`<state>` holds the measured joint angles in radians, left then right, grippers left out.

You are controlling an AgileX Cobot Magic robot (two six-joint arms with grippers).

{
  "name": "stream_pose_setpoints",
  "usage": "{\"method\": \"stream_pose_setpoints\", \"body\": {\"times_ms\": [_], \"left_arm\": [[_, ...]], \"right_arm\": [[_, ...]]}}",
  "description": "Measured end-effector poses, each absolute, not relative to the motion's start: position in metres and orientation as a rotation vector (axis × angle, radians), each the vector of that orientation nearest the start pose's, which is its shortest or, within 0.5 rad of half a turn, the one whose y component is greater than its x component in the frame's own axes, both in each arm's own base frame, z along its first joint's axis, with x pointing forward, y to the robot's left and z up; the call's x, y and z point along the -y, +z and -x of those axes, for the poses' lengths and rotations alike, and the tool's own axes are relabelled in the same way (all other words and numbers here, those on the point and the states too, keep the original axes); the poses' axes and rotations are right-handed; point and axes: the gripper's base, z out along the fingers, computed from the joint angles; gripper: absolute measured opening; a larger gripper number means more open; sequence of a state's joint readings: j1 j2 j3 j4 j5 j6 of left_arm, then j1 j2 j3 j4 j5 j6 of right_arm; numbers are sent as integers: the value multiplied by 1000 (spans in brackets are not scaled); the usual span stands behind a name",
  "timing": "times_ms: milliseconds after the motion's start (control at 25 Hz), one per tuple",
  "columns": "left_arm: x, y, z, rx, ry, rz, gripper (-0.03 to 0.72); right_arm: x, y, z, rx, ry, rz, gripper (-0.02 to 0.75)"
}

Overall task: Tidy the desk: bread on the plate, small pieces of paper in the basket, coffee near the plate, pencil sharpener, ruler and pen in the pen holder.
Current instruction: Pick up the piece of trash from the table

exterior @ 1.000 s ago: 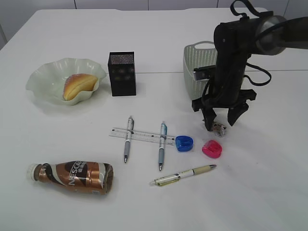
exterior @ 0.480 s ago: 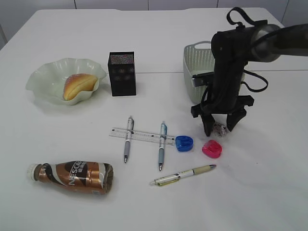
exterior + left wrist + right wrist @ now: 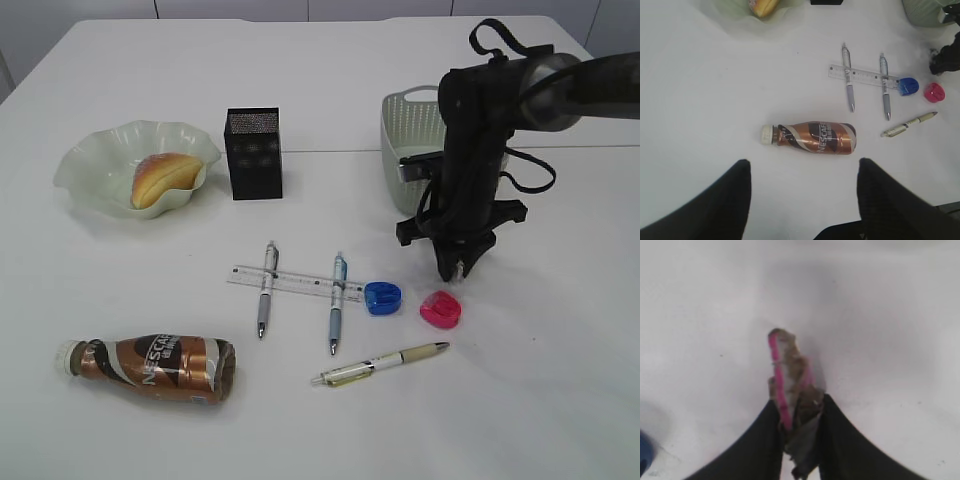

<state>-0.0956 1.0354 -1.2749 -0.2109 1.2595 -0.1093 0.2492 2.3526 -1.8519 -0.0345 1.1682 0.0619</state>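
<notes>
On the white table (image 3: 120, 420), the right hand (image 3: 799, 412) pinches a crumpled paper scrap (image 3: 790, 375); the left hand (image 3: 802, 200) gapes empty

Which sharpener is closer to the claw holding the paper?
The pink sharpener. It sits just below the right claw; the blue sharpener lies farther left, by the ruler.

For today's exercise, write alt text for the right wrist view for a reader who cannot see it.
Two black fingers of the right gripper pinch a crumpled scrap of paper with a pink stripe, above a plain white table.
</notes>
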Motion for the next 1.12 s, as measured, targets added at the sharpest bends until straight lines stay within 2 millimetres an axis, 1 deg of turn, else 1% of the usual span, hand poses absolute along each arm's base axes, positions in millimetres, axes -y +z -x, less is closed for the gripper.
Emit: {"method": "stream_pose_setpoints", "body": {"times_ms": [120,160,400,520,680,800,920,1040,1120], "left_arm": [[35,416,-171,-2507,-363,15,487],[35,416,-171,-2507,-363,15,487],[34,416,-171,-2507,-360,15,487],[34,415,-171,-2507,-354,15,487],[31,415,-171,-2509,-307,15,487],[27,414,-172,-2509,-246,16,487],[25,414,-172,-2509,-221,16,487],[25,414,-172,-2509,-221,16,487],[25,414,-172,-2509,-221,16,487]], "right_arm": [[-112,125,-450,-3130,-52,325,51],[-111,125,-450,-3136,-54,333,27],[-111,126,-448,-3160,-60,353,10],[-113,136,-454,-3123,-49,351,10],[-116,166,-456,-3056,15,325,9],[-118,195,-451,-3003,74,296,8],[-117,225,-446,-2945,91,281,8],[-113,246,-447,-2883,36,291,8],[-110,261,-452,-2827,-23,298,8]]}}
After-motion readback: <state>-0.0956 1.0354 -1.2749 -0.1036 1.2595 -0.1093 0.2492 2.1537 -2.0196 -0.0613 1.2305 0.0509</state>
